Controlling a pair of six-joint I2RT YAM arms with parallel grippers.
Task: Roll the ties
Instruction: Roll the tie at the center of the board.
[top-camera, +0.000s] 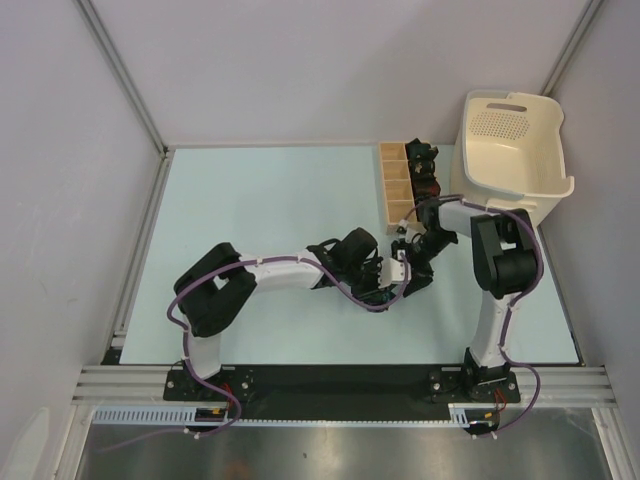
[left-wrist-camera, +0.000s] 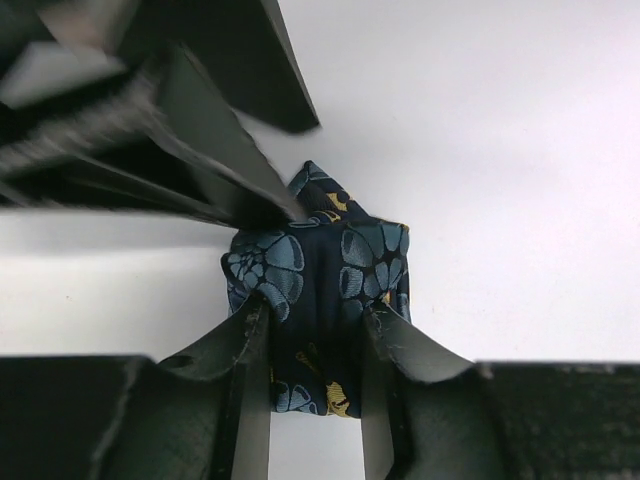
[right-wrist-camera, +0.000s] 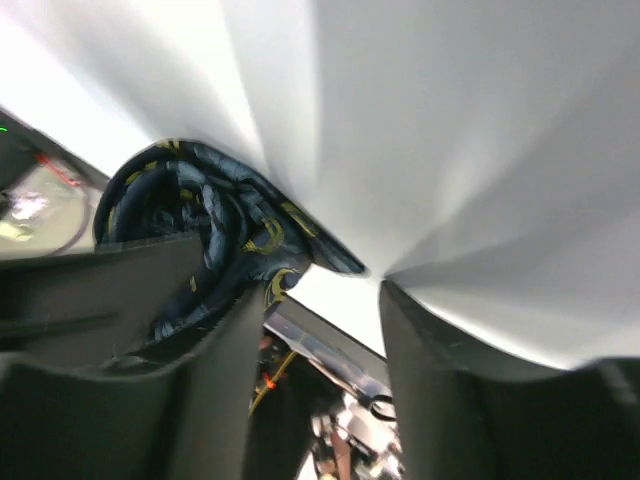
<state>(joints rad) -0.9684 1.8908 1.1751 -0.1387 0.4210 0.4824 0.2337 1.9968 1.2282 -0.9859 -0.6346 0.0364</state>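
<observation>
**A:** How many ties are there, and where?

**B:** One floral tie (left-wrist-camera: 365, 262), rolled into a fat bundle. It sits between the fingers of the left gripper (left-wrist-camera: 317, 308), which press on both its sides. More ties lie as dark coils (top-camera: 423, 170) in the wooden box (top-camera: 394, 192), just beyond the right gripper (right-wrist-camera: 318, 288). They are too small to count.

**A:** And the right gripper?

**B:** Its jaws stand apart with nothing between them. The roll sits off to one finger's side, outside the gap. I can't tell whether it touches that finger.

**A:** What else is around?

**B:** One box and one cream basket (top-camera: 515, 165). The basket is beyond the right gripper and to its right, just beside the box. Both stand on the pale table (top-camera: 270, 200).

**A:** What blocks the view?

**B:** From above, the two wrists meet and hide most of the roll. From the left wrist, the right gripper shows as a blur across the roll's far upper corner.
</observation>
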